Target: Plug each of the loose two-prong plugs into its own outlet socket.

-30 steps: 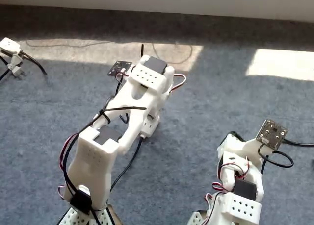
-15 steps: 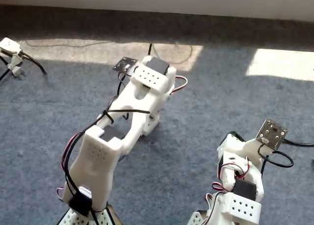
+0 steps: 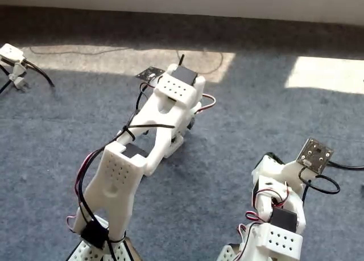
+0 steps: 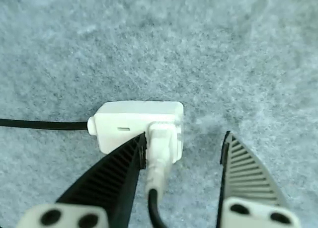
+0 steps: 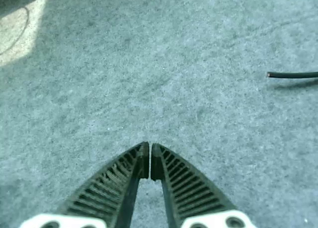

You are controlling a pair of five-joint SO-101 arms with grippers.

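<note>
On the grey carpet lies a white outlet socket block (image 4: 129, 121) with a black cord leaving one end. A white two-prong plug (image 4: 161, 143) sits pushed into its side, its black cable trailing back towards the camera. My left gripper (image 4: 185, 137) is open just above them, one finger beside the plug and the other well apart from it. In the high view the left arm (image 3: 165, 107) stretches out over the middle of the carpet and partly hides the socket. My right gripper (image 5: 150, 146) is shut on nothing, low over bare carpet, with the right arm (image 3: 278, 210) folded back.
Another white plug-like piece (image 3: 14, 62) with black cords lies at the far left edge of the carpet. A loose black cable end (image 5: 293, 75) lies ahead of the right gripper. A thin cable loops across the sunlit patch (image 3: 199, 59) at the back.
The left arm has swung slightly rightward and farther out over the carpet. The right arm has stayed still.
</note>
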